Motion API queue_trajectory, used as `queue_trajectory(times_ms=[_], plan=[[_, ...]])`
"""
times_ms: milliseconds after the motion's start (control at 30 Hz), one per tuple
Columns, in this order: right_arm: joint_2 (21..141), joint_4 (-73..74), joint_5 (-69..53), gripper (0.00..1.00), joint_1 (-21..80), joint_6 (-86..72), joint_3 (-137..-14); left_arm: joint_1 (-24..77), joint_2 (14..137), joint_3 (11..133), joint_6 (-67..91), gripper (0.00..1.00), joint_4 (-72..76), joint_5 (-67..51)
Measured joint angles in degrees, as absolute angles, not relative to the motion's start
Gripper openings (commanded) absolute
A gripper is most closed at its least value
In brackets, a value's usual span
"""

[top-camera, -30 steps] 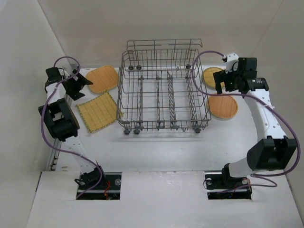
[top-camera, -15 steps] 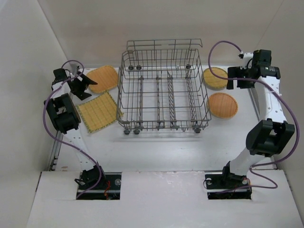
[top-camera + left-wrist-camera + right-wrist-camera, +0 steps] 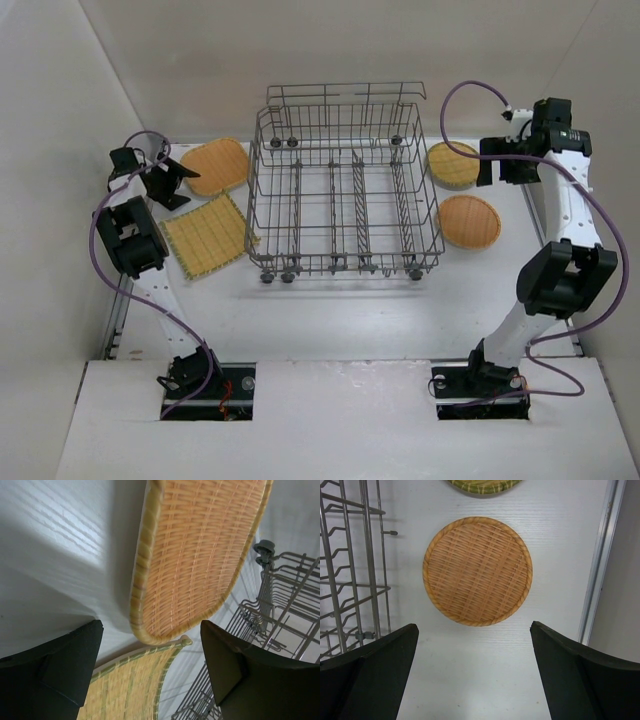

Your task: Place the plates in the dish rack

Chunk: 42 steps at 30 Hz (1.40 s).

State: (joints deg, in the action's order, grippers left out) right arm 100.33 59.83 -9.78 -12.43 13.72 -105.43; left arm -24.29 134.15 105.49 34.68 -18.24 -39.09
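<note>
Nearest the arm bases, a broad strip of bare table [image 3: 330, 310] runs up to the near rim of the dish rack [image 3: 340, 258]. The rack stands mid-table on small wheels with no plate among its tines.

Left side: the square yellow plate [image 3: 207, 235] lies flat, its right corner reaching the rack's left wall. Beyond it lies the left orange plate [image 3: 215, 165]. The left gripper [image 3: 165, 180] hangs over the outer edges of both. Its wrist view adds detail that the overhead view lacks. The left gripper [image 3: 150, 627] has its jaws spread wide with nothing between them. The left orange plate [image 3: 200, 550] and a corner of the square yellow plate [image 3: 135, 685] sit just beside each other, and contact cannot be judged. A wheel and wires of the rack [image 3: 280, 605] show at the right.

Right side: the right orange plate [image 3: 469, 221] lies flat, and the yellow-tan plate [image 3: 452, 164] lies farther back. The right gripper [image 3: 495, 165] is raised beside the yellow-tan plate. In its wrist view, the right gripper [image 3: 473, 626] is likewise released and empty. The right orange plate [image 3: 477, 570] has bare table on all sides, between the rack [image 3: 350, 570] and the table's edge rail [image 3: 600, 565]. Only the rim of the yellow-tan plate [image 3: 485, 484] shows there.
</note>
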Motion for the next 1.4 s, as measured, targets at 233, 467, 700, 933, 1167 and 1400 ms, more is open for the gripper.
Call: queue_trajectory(times_ms=[233, 467, 700, 933, 1167, 1400], plan=[[101.21, 61.14, -10.11, 1.00, -12.43, 13.85, -105.75, -24.49, 137.43, 111.11, 35.05, 0.79, -17.56, -37.80], [102.06, 61.65, -10.13, 1.00, -12.32, 14.41, -106.04, -24.49, 141.80, 117.51, 35.70, 0.74, -15.68, -38.06], [102.08, 62.70, -10.04, 1.00, -12.32, 15.31, -106.08, -24.40, 143.52, 118.67, 37.12, 0.66, -14.31, -39.31], [102.32, 63.02, -9.76, 1.00, -11.57, 15.73, -106.45, -23.20, 143.96, 117.45, 40.71, 0.74, -11.22, -43.09], [102.54, 63.09, -9.43, 1.00, -10.74, 16.36, -106.56, -20.91, 146.28, 117.45, 45.93, 0.67, -4.93, -48.05], [102.89, 64.47, -8.58, 1.00, -10.74, 16.86, -107.96, -19.68, 148.94, 116.71, 48.14, 0.14, -2.87, -49.80]])
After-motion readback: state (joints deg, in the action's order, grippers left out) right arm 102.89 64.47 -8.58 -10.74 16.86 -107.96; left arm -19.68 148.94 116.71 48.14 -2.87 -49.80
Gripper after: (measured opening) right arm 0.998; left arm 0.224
